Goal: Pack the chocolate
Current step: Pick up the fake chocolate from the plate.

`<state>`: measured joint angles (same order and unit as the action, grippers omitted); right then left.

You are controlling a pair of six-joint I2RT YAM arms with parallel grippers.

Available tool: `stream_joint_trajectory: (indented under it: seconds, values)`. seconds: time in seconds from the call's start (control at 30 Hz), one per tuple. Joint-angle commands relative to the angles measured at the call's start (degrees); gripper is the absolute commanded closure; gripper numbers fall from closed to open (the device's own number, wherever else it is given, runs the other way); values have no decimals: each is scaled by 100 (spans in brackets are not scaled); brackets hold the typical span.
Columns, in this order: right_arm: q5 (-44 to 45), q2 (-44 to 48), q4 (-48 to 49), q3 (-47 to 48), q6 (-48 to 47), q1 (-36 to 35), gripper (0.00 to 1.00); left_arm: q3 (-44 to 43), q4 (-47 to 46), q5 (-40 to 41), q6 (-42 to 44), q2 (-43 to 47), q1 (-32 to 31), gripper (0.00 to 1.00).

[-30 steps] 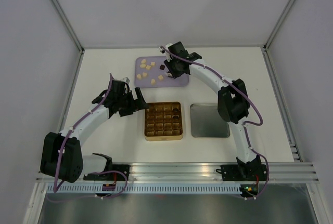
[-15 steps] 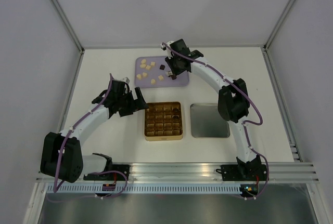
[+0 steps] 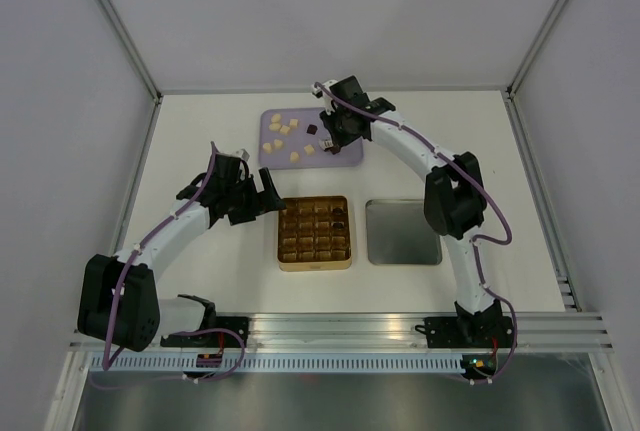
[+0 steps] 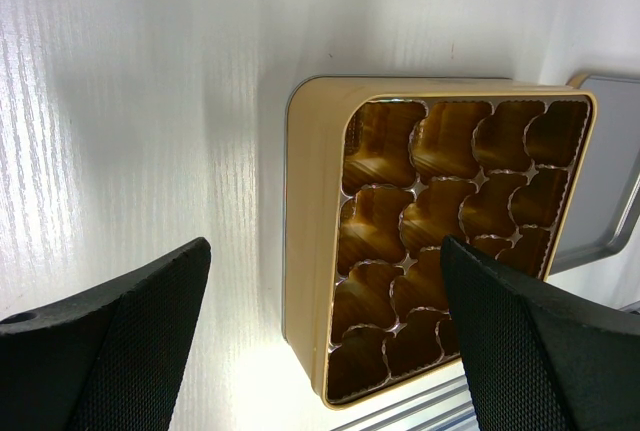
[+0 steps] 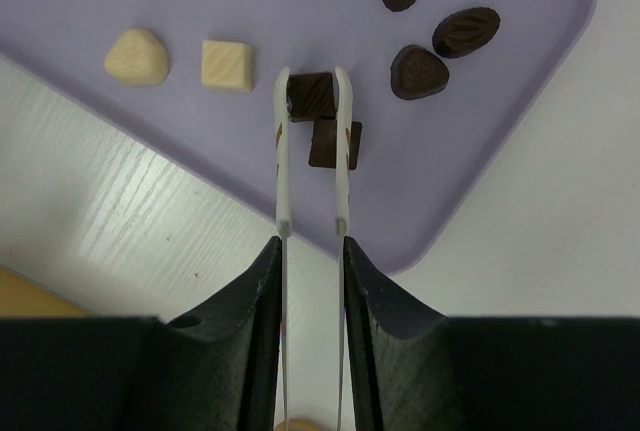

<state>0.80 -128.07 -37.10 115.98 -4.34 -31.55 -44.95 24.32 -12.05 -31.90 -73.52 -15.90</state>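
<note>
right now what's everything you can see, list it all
table: one, white
tray: one, lavender, far middle of table
gridded tin: one, gold, table centre
tin lid: one, silver, right of tin
metal tweezers: one, silver, in right gripper
pale chocolates: about eight, cream, tray's left part
dark chocolates: eight, dark brown, two in tin, the rest in tray's right part, one between the tweezer tips
left gripper: one, black, open, left of tin
right gripper: one, black, shut on tweezers, over tray

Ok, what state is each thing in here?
gold tin: lid off, two back right cells hold dark chocolates, the rest empty.
silver lid: lying flat, right of the gold tin.
purple tray: holds loose chocolates, pale and dark.
tweezers: tips either side of a dark square chocolate.
left pincer: open, empty, beside the gold tin.
right pincer: shut on the tweezers.
</note>
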Motion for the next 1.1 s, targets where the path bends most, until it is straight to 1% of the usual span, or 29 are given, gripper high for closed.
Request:
stream_joint_trajectory:
  seconds: [0.0,0.13,0.23,0.4,0.47,0.6,0.67,0.77,1.07]
  values:
    - [-316,817,343,-312,47,0,84,-181,12,45,175,48,-36,0]
    - [-457,1266,493,-760,82,-18,84,-172,3,54,167,74,-36,0]
    - [-502,1653,686,-1181,135,-70,86,-163,12,45,167,118,-36,0]
    - [-502,2250,669,-1727,284,-167,86,-155,12,28,149,162,-36,0]
    - [-406,2574,660,-1938,354,-246,86,-128,12,36,149,188,-36,0]
    - [-134,3224,713,-2666,425,-474,86,-119,3,28,149,224,-36,0]
    - [-115,3576,687,-2887,636,-632,86,-119,3,19,149,224,-36,0]
    - [131,3998,555,-3257,811,-808,86,-111,3,1,140,232,-36,0]
    - [34,4913,-350,-3969,1146,-1300,86,-84,12,-51,131,285,-36,0]
